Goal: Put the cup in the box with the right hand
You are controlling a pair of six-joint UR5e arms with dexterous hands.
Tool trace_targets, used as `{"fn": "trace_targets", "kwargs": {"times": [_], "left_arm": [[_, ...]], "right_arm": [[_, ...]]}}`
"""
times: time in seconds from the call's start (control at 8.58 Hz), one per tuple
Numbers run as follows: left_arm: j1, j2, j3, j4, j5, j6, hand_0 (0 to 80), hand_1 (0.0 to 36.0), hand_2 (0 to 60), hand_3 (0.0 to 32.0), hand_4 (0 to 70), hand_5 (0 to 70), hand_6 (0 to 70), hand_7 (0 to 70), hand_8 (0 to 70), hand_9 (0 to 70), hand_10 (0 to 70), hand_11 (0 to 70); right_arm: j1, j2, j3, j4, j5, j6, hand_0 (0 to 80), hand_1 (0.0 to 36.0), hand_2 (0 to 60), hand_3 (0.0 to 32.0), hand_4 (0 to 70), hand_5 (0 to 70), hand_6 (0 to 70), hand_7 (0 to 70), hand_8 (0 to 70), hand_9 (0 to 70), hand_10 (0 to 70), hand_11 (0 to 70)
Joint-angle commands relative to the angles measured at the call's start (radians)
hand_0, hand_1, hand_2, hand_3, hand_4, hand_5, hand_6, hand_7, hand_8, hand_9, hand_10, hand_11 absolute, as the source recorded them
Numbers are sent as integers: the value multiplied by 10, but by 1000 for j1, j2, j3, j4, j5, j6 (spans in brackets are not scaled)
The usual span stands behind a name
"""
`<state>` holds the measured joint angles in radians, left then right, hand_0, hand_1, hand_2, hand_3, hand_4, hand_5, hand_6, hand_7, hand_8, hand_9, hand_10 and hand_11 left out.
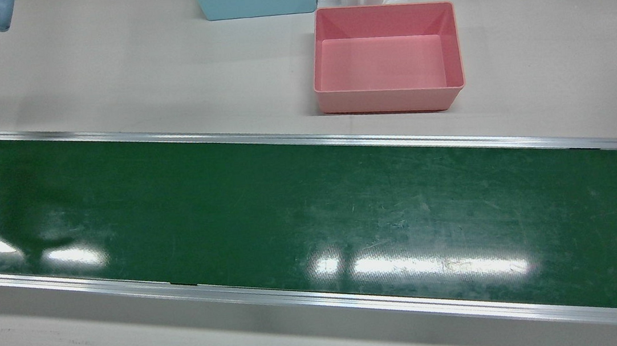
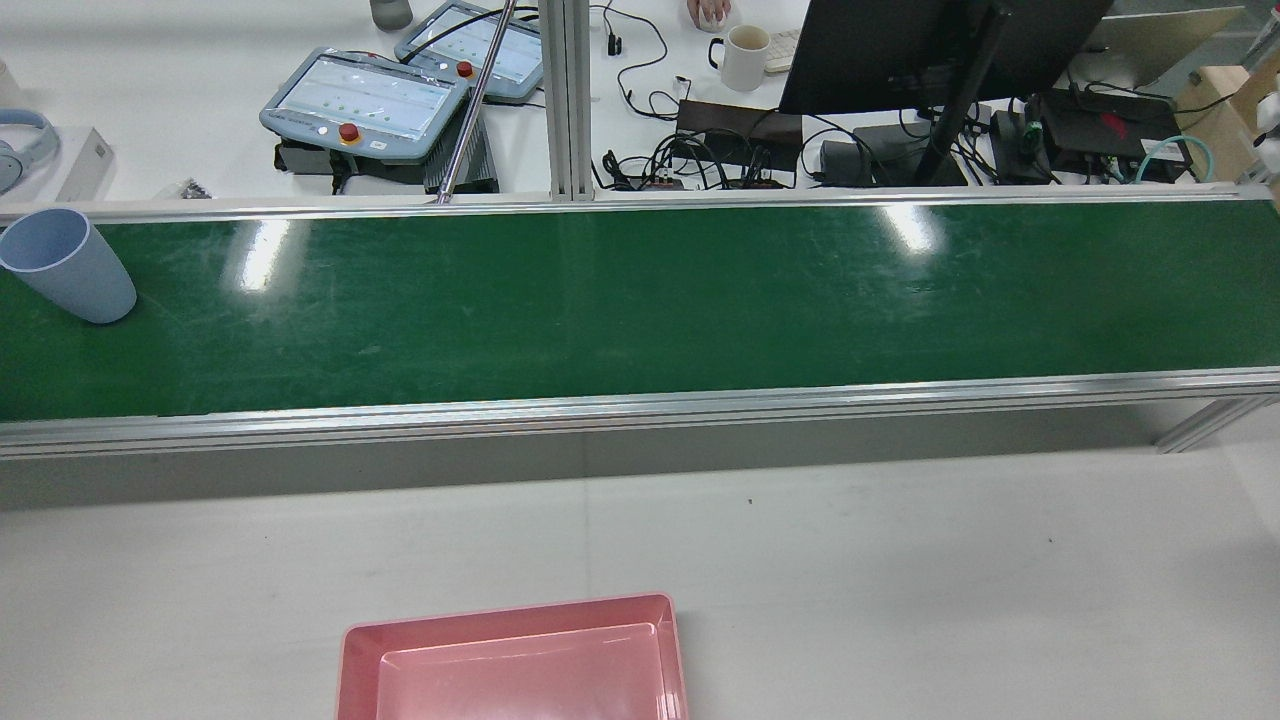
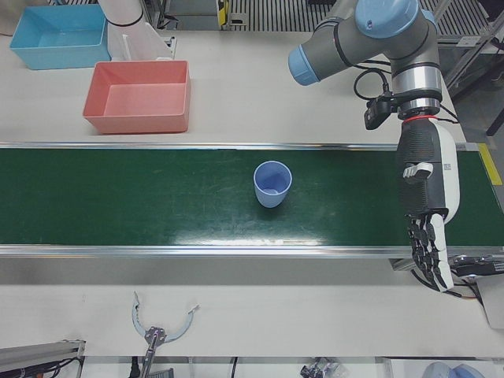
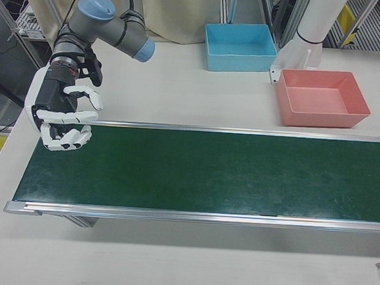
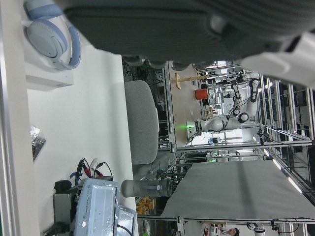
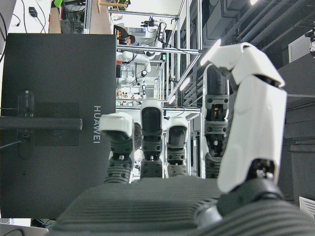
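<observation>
now: right hand [image 4: 63, 123] open, empty | cup [image 3: 272, 183] upright on belt [image 3: 157, 197], light, stiff, slick plastic | grasp around mid-wall

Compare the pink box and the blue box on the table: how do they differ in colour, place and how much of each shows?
The pink box is salmon pink; the blue box is light blue. The pink box sits nearer the green belt, while the blue box stands farther back, toward the white pedestal. In the front view the pink box shows whole and the blue box is cut by the top edge. Both are open-topped, rectangular and empty.
</observation>
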<state>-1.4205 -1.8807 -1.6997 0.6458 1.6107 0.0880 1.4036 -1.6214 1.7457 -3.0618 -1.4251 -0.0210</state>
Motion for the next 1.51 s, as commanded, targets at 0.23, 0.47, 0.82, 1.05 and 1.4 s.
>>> {"fn": "trace_targets", "kwargs": {"times": [0.23,0.47,0.82,1.05,1.4], "left_arm": [[0,0,0,0,0,1,0,0,0,0,0,0,0,0,0,0,0,0],[0,0,0,0,0,-1,0,0,0,0,0,0,0,0,0,0,0,0],[0,0,0,0,0,-1,0,0,0,0,0,0,0,0,0,0,0,0],[0,0,0,0,0,1,0,0,0,0,0,0,0,0,0,0,0,0],[0,0,0,0,0,-1,0,0,0,0,0,0,0,0,0,0,0,0]], "right_arm": [[0,0,0,0,0,0,555,227,328,0,603,126,229,700,397,574,492,700],[0,0,0,0,0,0,553,227,330,0,602,125,228,700,396,573,491,698],[0,0,0,2,0,0,554,226,330,0,596,126,227,700,395,570,491,699],[0,0,-2,0,0,0,555,227,330,0,606,127,232,700,401,581,500,700],[0,0,-2,0,0,0,556,227,332,0,603,127,231,700,401,580,500,700]]}}
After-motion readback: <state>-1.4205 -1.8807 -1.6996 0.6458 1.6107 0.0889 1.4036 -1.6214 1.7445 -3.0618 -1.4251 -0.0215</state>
